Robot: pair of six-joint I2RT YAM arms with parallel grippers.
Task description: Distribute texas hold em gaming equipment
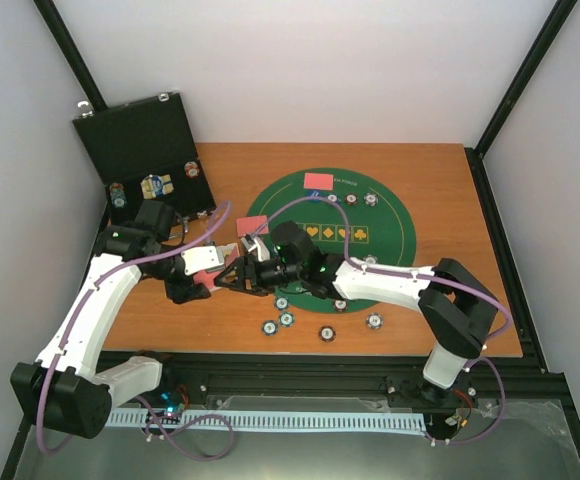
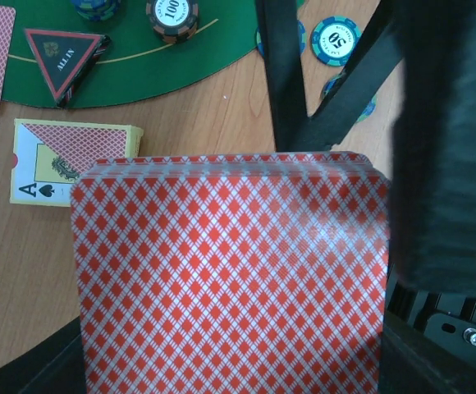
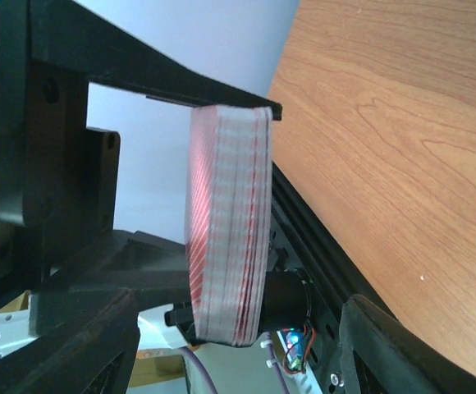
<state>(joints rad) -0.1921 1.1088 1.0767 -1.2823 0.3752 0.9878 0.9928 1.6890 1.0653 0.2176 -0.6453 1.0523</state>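
The deck of red-backed cards point(image 2: 230, 271) is pinched in the jaws of the left gripper point(image 1: 208, 268), above the counter point(image 1: 450, 180). The jaws of the right gripper point(image 1: 242, 272) are spread about its free edge, neither finger point(image 3: 221, 90) touching. Dealing seems in hand; next, one card must be peeled off singly.

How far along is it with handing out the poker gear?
Partway. Done: a far card and a side card lie at the mat's edges, and far chips and near chips are out. In hand: the left pincer grips the deck, with the right pincer open at its edge. Left: case chips sit in the case.
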